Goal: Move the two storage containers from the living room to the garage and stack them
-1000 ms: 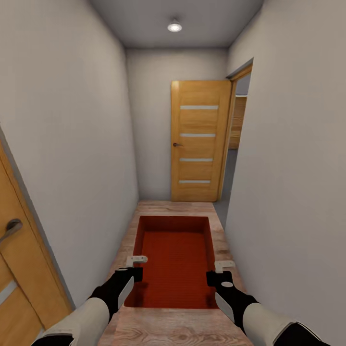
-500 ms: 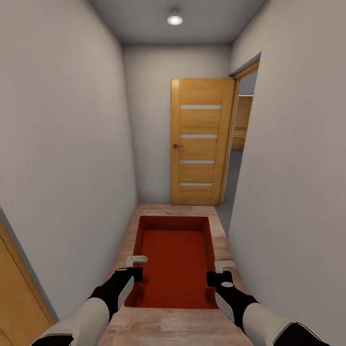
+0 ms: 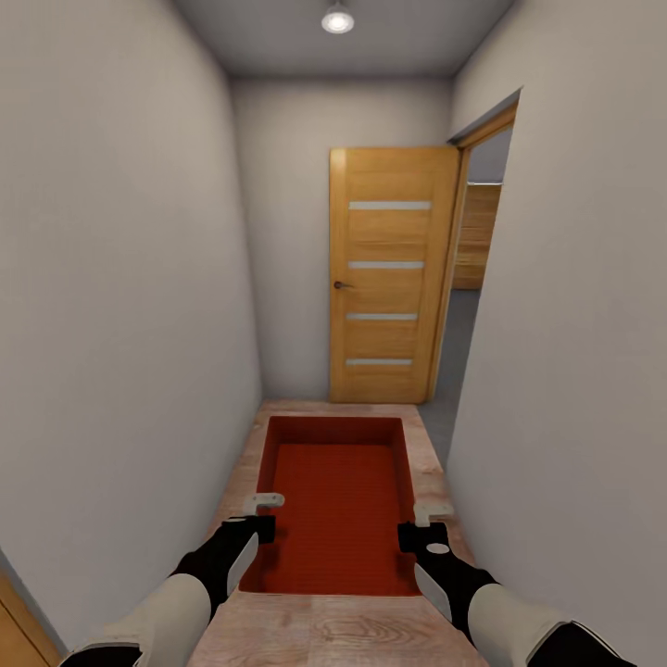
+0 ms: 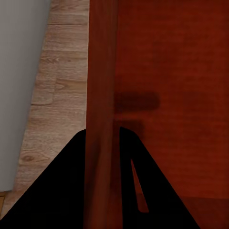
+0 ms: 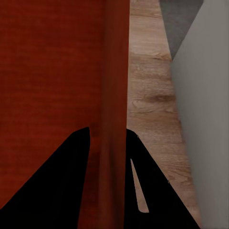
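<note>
Narrow corridor with pale grey walls point(image 3: 130, 306) and a light wood plank floor point(image 3: 338, 630). One orange-red storage container point(image 3: 338, 505) carried level above that floor, open top up, long axis pointing down the corridor toward the wooden door point(image 3: 389, 278).

Left gripper point(image 3: 262, 515) clamped on the container's left long wall, near the end closest to the robot; one finger outside the wall, one inside, seen in the left wrist view as two dark fingers point(image 4: 62, 191) straddling the wall's thin edge. Container point(image 4: 167, 71) interior flat and bare there, with plank floor point(image 4: 57, 95) beyond the wall.

Right gripper point(image 3: 424, 522) clamped likewise on the container's right long wall, level with the left gripper. In the right wrist view, dark fingers point(image 5: 157, 191) either side of the wall, container point(image 5: 47, 71) floor to one side, planks point(image 5: 152, 95) to the other, and a wedge of dark grey floor point(image 5: 179, 19) further on.

Ahead of the container, the wooden door with four pale horizontal strips standing open against the end wall; just right of the door, a doorway point(image 3: 477, 269) with grey floor and more wood panelling beyond. Round ceiling lamp point(image 3: 337, 18) lit above the door.
</note>
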Available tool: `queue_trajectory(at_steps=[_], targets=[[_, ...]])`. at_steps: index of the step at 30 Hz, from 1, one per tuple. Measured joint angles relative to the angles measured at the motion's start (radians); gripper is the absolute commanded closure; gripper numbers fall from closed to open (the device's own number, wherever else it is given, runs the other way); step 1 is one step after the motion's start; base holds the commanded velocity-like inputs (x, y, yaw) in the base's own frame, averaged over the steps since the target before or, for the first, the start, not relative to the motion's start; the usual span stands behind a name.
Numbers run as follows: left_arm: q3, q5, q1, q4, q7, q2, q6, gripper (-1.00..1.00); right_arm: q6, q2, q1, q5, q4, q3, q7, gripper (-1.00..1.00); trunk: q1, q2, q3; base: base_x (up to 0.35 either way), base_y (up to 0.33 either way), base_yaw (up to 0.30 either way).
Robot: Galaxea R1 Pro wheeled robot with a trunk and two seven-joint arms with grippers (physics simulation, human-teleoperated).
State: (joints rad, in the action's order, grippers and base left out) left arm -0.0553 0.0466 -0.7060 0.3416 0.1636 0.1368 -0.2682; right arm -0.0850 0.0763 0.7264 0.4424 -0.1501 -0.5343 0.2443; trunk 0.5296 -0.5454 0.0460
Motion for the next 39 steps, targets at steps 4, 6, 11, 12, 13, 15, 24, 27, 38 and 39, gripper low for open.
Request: queue_trajectory(at_steps=[4, 6, 11, 12, 13, 15, 24, 27, 38, 39], targets=[[0.000, 0.000, 0.000, -0.001, 0.000, 0.000, 0.000, 1.00, 0.001, 0.000, 0.000, 0.000, 0.000, 0.000, 0.000, 1.00, 0.000, 0.000, 0.000, 0.322, 0.000, 0.000], [0.000, 0.000, 0.000, 0.000, 0.000, 0.000, 0.000, 1.00, 0.000, 0.000, 0.000, 0.000, 0.000, 0.000, 0.000, 1.00, 0.000, 0.000, 0.000, 0.323, 0.000, 0.000], [0.000, 0.000, 0.000, -0.001, 0.000, 0.000, 0.000, 1.00, 0.000, 0.001, 0.000, -0.001, 0.002, 0.001, 0.000, 1.00, 0.000, 0.000, 0.000, 0.322, 0.000, 0.000], [0.000, 0.000, 0.000, -0.002, 0.000, 0.000, 0.000, 1.00, 0.000, 0.001, 0.000, -0.002, 0.003, 0.001, -0.001, 1.00, 0.000, 0.000, 0.000, 0.322, 0.000, 0.000], [0.000, 0.000, 0.000, -0.003, 0.000, 0.000, 0.000, 1.00, 0.000, 0.001, 0.000, -0.002, 0.004, 0.000, 0.000, 1.00, 0.000, 0.000, 0.000, 0.322, 0.000, 0.000], [0.000, 0.000, 0.000, -0.001, 0.000, 0.000, 0.000, 1.00, 0.000, 0.001, 0.000, -0.002, 0.003, 0.001, 0.000, 1.00, 0.000, 0.000, 0.000, 0.322, 0.000, 0.000], [0.000, 0.000, 0.000, -0.001, 0.000, 0.000, 0.000, 1.00, 0.000, 0.000, 0.000, 0.000, 0.002, 0.000, 0.000, 1.00, 0.000, 0.000, 0.000, 0.322, 0.000, 0.000], [0.000, 0.000, 0.000, 0.001, 0.000, 0.000, 0.000, 1.00, 0.000, 0.000, 0.000, 0.000, 0.000, 0.000, 0.000, 1.00, 0.000, 0.000, 0.000, 0.322, 0.004, 0.000], [0.000, 0.001, 0.000, 0.001, 0.001, 0.000, 0.000, 1.00, 0.000, 0.000, 0.000, 0.000, 0.000, 0.000, 0.000, 1.00, 0.000, 0.000, 0.000, 0.322, 0.035, 0.000], [0.000, 0.001, 0.000, 0.000, 0.001, 0.000, 0.000, 1.00, 0.000, 0.000, 0.000, 0.000, 0.000, 0.000, 0.000, 1.00, 0.000, 0.000, 0.000, 0.322, 0.065, 0.000]])
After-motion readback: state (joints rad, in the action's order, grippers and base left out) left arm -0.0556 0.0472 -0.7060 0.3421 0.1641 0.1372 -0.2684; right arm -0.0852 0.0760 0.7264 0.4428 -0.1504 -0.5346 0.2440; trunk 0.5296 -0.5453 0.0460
